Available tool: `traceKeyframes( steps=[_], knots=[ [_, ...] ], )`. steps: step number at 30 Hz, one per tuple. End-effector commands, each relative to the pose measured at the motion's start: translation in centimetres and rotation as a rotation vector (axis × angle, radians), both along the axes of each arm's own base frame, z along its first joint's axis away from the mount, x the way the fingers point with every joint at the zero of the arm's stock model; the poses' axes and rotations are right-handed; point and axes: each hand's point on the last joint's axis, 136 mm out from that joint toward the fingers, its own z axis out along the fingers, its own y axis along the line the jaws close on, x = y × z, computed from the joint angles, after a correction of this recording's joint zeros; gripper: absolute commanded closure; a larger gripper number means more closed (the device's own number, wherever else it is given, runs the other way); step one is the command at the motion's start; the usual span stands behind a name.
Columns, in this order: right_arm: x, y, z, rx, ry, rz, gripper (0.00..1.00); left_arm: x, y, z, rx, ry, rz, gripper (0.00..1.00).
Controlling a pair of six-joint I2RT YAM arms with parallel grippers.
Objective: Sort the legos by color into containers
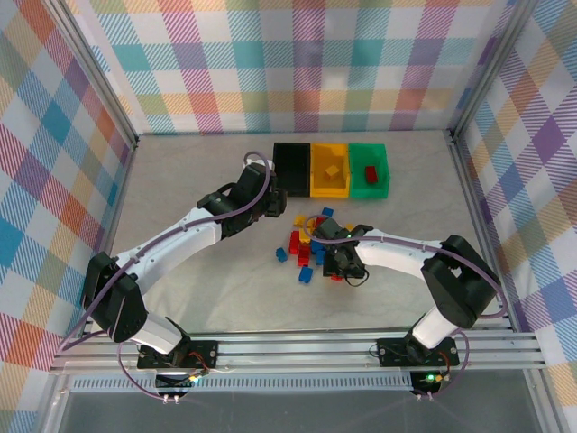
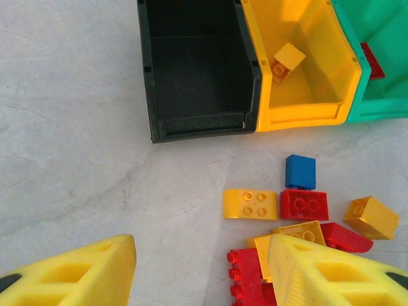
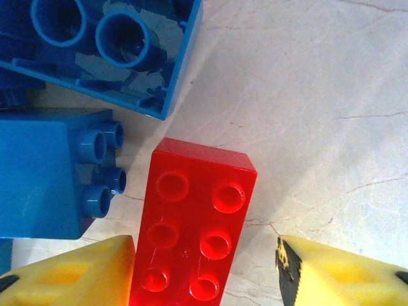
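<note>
- Small open-top rectangular plastic bins: three, that is a black bin (image 1: 290, 171), a yellow bin (image 1: 329, 190) and a green bin (image 1: 370, 192), in a row near the far edge of the table surface (image 1: 207, 298).
- Small yellow plastic brick (image 2: 288, 62) inside the yellow bin: one.
- Small red plastic brick (image 1: 370, 171) inside the green bin: one.
- Loose bricks in the pile (image 1: 297, 242) near the middle of the surface: in the left wrist view, one blue brick (image 2: 299, 171), at least three red bricks (image 2: 305, 204) and at least three yellow bricks (image 2: 250, 204). The whole number I cannot tell.
- White robot arms: two, the left arm (image 1: 176, 242) and the right arm (image 1: 406, 257).
</note>
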Motion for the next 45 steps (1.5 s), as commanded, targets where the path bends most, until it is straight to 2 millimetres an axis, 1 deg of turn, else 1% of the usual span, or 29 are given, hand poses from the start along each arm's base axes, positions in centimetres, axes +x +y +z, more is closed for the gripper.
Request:
traceKeyframes(
  steps=[1,8,13,19,23,30,33,36,38,41,43,45],
  knots=[
    [-0.3,-0.4,0.1,-0.019,-0.004,0.012,0.41,-0.4,0.1,1.1,-0.026,-0.012,0.002,0.43],
    [-0.2,-0.2,-0.2,-0.012,-0.003,0.025,0.47,-0.7,0.3,1.2,-0.021,-0.003,-0.001,0.43],
    [-0.4,-0.2,-0.6,-0.009,-0.001,0.021,0.51,-0.9,0.5,1.8,-0.023,-0.015,-0.002,0.43],
    [-0.4,-0.4,-0.8,-0.017,0.003,0.025,0.55,-1.0,0.6,2.0,-0.015,-0.016,-0.004,0.43],
    [-0.4,-0.6,-0.4,-0.017,-0.008,0.029,0.63,-1.1,0.7,2.3,-0.02,-0.019,-0.007,0.43],
    [-0.2,-1.1,0.5,-0.001,-0.026,0.019,0.67,-1.2,0.9,2.9,-0.019,-0.03,-0.008,0.43],
    [-0.2,-1.5,1.6,0.003,-0.046,0.019,0.68,-1.3,0.8,3.0,-0.029,-0.033,-0.012,0.43],
    [0.3,-2.0,3.3,0.031,-0.085,0.017,0.67,-1.2,0.7,3.6,-0.066,-0.054,0.001,0.43],
    [1.1,-2.2,4.9,0.062,-0.11,0.017,0.67,-1.1,0.2,4.1,-0.099,-0.069,-0.008,0.43],
    [3.0,-2.4,7.7,0.093,-0.181,0.027,0.67,-1.1,-0.2,4.2,-0.113,-0.065,-0.021,0.43],
    [4.6,-2.6,9.6,0.117,-0.229,0.032,0.67,-1.2,0.0,4.2,-0.105,-0.062,-0.021,0.43],
    [6.1,-2.8,10.9,0.133,-0.268,0.035,0.67,-1.3,0.3,4.3,-0.098,-0.063,-0.015,0.43]
  ],
)
